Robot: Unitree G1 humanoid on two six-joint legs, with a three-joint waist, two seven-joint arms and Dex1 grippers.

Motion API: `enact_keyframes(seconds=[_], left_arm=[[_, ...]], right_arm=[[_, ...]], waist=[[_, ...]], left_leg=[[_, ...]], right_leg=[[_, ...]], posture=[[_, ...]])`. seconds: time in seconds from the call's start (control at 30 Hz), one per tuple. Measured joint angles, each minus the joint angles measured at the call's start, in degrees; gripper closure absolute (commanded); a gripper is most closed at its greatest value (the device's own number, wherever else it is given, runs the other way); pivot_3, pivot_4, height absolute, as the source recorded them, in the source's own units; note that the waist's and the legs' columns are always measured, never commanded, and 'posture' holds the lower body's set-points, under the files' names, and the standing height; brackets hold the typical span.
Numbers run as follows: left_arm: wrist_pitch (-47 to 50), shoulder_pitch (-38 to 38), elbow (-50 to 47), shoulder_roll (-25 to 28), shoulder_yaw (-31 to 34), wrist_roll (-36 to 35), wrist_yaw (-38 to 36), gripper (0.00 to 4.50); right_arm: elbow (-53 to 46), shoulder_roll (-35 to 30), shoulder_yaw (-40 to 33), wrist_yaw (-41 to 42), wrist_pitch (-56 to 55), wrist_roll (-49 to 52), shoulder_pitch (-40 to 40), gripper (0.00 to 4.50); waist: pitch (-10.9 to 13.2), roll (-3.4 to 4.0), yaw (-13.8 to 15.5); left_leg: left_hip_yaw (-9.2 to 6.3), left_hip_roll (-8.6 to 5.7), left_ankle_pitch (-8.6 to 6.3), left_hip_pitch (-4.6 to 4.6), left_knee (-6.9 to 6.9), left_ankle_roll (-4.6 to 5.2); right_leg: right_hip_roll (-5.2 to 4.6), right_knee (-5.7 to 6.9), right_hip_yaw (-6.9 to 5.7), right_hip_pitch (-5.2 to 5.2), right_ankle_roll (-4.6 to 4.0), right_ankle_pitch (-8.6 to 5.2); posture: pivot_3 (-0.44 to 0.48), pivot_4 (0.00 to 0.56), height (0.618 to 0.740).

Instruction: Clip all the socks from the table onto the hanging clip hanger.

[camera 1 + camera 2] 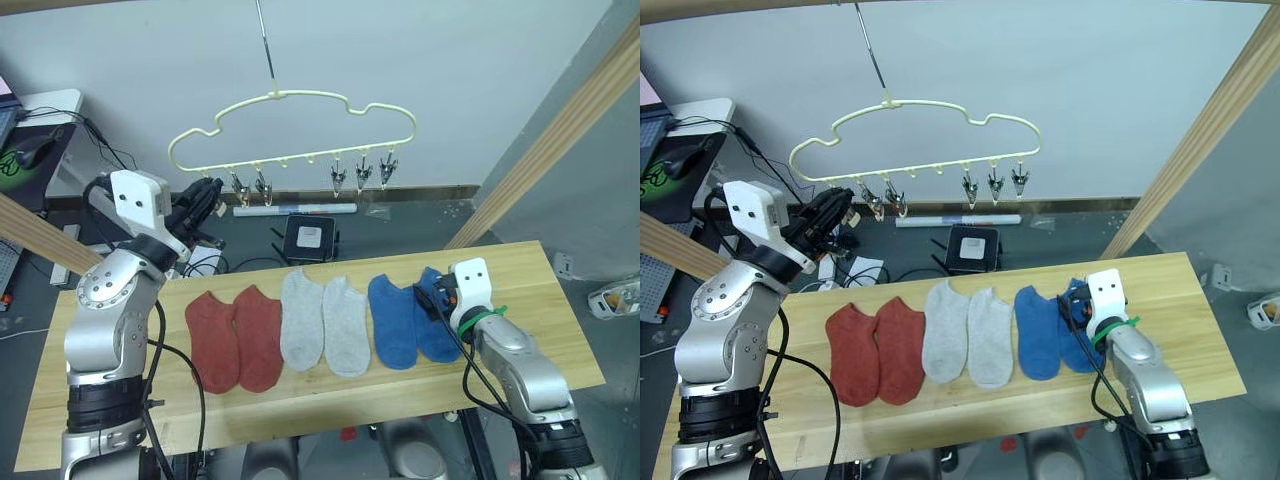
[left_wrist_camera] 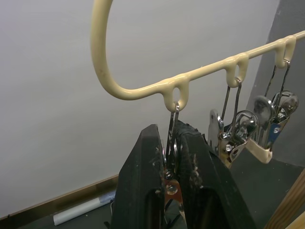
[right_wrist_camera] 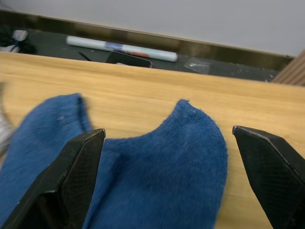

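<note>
Six socks lie in a row on the table [image 1: 545, 300]: two rust-red socks [image 1: 235, 340], two light grey socks [image 1: 322, 322], and two blue socks [image 1: 392, 322]. The pale-yellow clip hanger [image 1: 300, 98] hangs above the table's far edge, with small metal clips [image 1: 360, 175] below it. My left gripper [image 1: 205, 200] is raised to the hanger's left end and is shut on the leftmost clip [image 2: 170, 143]. My right gripper [image 1: 428, 296] is low over the rightmost blue sock [image 3: 162, 167], open, with one finger on each side of its cuff.
A slanted wooden pole [image 1: 560, 140] rises at the right and another pole [image 1: 40, 238] crosses at the left. On the floor behind the table are a black box [image 1: 310, 238], a white tube [image 1: 295, 210] and cables. A desk [image 1: 35, 130] stands far left.
</note>
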Motion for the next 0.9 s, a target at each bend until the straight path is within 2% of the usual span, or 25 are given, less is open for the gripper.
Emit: enact_keyframes(seconds=[0.2, 0.27, 0.33, 0.63, 0.67, 0.8, 0.9], left_arm=[[0.8, 0.4, -1.3, 0.0, 0.1, -0.2, 0.1, 4.38], [0.8, 0.5, -1.4, 0.0, 0.1, -0.2, 0.1, 4.38], [0.7, 0.5, -1.4, 0.0, 0.1, -0.2, 0.1, 4.38], [0.5, 0.6, -1.3, 0.0, 0.1, -0.1, 0.5, 4.38], [0.5, 0.6, -1.3, 0.0, 0.1, -0.1, 0.5, 4.38], [1.0, 0.5, -1.3, 0.0, 0.1, -0.9, 0.3, 4.38], [3.0, 0.5, -1.3, 0.0, 0.2, -3.3, -0.6, 4.38]], right_arm=[[8.2, 2.5, -0.9, -2.0, -2.4, -2.1, -3.9, 0.00], [9.7, 3.6, -1.9, -3.2, -2.1, -2.4, -4.6, 0.40], [10.0, 3.8, -2.0, -3.7, -1.3, -2.9, -4.9, 0.96], [7.7, 6.5, -1.9, -5.4, 2.1, -3.3, -5.1, 4.29], [7.6, 6.6, -1.8, -5.4, 2.1, -3.4, -5.1, 4.50], [3.8, 6.0, 1.0, -2.7, 1.8, -3.5, -5.2, 4.50], [-1.7, 4.7, 6.5, 2.1, 1.3, -4.0, -7.9, 4.50]], waist=[[0.0, 0.04, 0.5], [0.0, 0.05, 0.5], [0.0, 0.06, 0.5], [0.0, 0.06, 0.5], [0.0, 0.06, 0.5], [0.0, 0.06, 0.3], [0.0, 0.06, 0.1]], left_leg=[[0.12, 0.00, 0.01, -0.21, 0.00, -0.13], [0.11, 0.01, -0.02, -0.22, -0.01, -0.13], [0.12, 0.01, -0.05, -0.21, -0.01, -0.13], [0.12, 0.01, -0.09, -0.21, -0.01, -0.21], [0.12, 0.01, -0.10, -0.21, -0.01, -0.22], [0.13, 0.00, -0.11, -0.23, -0.01, -0.25], [0.11, 0.02, -0.11, -0.23, 0.00, -0.30]], right_leg=[[-0.01, 0.10, 0.08, -0.35, -0.01, 0.01], [-0.01, 0.10, 0.08, -0.35, -0.02, 0.02], [-0.02, 0.10, 0.09, -0.36, 0.00, 0.01], [-0.02, 0.10, 0.09, -0.38, 0.02, -0.01], [-0.01, 0.09, 0.09, -0.38, 0.02, -0.01], [0.01, 0.10, 0.09, -0.42, 0.02, -0.01], [0.05, 0.11, 0.07, -0.45, 0.03, -0.01]], posture=[[-0.085, 0.382, 0.740], [-0.088, 0.379, 0.740], [-0.088, 0.379, 0.740], [-0.092, 0.364, 0.740], [-0.091, 0.362, 0.740], [-0.095, 0.354, 0.740], [-0.099, 0.339, 0.740]])
